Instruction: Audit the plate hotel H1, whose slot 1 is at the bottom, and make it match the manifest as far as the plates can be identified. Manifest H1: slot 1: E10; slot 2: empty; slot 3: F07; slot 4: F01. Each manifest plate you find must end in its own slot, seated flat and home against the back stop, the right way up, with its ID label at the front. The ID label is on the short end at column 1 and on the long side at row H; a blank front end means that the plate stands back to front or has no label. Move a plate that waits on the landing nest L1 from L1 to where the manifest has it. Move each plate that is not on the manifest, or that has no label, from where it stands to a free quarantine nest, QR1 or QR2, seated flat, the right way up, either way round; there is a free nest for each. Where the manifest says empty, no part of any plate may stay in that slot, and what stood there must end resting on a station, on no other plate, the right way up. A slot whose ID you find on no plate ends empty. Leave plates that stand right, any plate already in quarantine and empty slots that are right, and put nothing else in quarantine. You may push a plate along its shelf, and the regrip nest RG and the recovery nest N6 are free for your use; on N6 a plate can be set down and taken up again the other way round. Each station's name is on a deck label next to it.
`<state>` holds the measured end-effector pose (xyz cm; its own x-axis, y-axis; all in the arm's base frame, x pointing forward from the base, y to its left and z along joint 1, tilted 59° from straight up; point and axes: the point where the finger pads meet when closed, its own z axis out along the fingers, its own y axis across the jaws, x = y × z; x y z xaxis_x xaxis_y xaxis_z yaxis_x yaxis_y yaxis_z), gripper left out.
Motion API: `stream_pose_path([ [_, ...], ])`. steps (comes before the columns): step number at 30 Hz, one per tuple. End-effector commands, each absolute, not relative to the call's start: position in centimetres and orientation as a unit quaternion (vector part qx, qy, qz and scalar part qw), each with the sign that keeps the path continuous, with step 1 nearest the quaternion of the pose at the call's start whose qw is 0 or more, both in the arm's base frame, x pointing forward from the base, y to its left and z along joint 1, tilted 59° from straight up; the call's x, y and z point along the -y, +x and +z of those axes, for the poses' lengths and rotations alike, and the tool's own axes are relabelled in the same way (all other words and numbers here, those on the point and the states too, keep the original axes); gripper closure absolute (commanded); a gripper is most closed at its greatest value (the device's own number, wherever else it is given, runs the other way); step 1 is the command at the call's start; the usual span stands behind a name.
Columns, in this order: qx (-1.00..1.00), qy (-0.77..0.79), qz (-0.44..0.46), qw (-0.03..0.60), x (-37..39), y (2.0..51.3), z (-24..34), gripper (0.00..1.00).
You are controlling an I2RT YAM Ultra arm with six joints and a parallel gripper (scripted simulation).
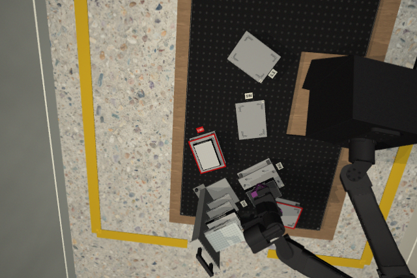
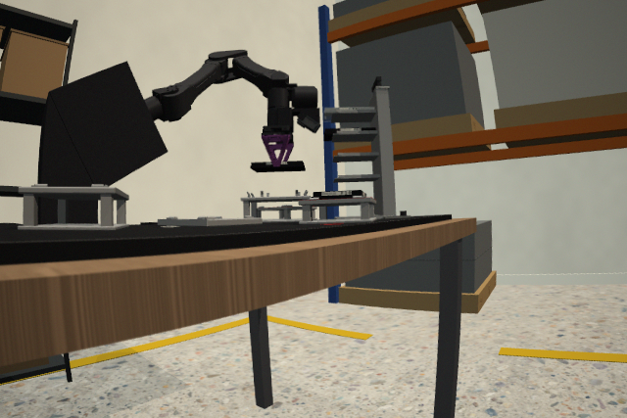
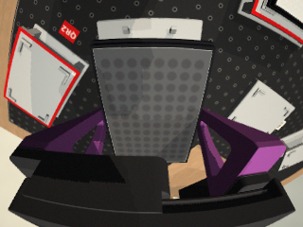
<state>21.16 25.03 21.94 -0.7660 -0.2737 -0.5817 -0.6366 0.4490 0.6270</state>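
Observation:
My gripper (image 2: 277,158) is shut on a dark well plate (image 2: 277,168) and holds it level, above the deck, just in front of the plate hotel H1 (image 2: 357,150). From above, the gripper (image 1: 260,194) hangs partly over the RG nest (image 1: 257,175). A gridded plate (image 1: 223,234) lies on the hotel's top shelf. No ID label can be read.
QR1 (image 1: 206,155) holds a white-topped plate. QR2 (image 1: 289,214) is empty, partly under the arm, and shows in the wrist view (image 3: 38,76). N6 (image 1: 251,119) and L1 (image 1: 253,56) are empty. The arm's black base box (image 1: 356,99) stands at the right.

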Motion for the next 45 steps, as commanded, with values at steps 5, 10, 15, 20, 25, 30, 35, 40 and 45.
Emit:
stream_pose_path([
  [5,-0.824,-0.276,0.447,0.213,-25.0,21.2,22.3,0.14],
  [10,-0.824,-0.276,0.447,0.213,-24.9,21.1,22.3,0.14],
  [15,-0.824,-0.276,0.447,0.213,-25.0,21.1,22.3,0.14],
  [20,-0.824,-0.276,0.447,0.213,-25.3,21.1,22.1,0.14],
  [25,-0.824,-0.276,0.447,0.213,-25.5,21.1,21.9,0.14],
  [30,-0.824,-0.276,0.447,0.213,-25.7,21.1,21.8,0.14],
  [35,-0.824,-0.276,0.447,0.213,-26.0,21.2,21.6,0.14],
  [40,-0.824,-0.276,0.447,0.213,-26.3,21.2,21.4,0.14],
  [45,-0.824,-0.276,0.447,0.213,-26.6,21.3,21.3,0.14],
])
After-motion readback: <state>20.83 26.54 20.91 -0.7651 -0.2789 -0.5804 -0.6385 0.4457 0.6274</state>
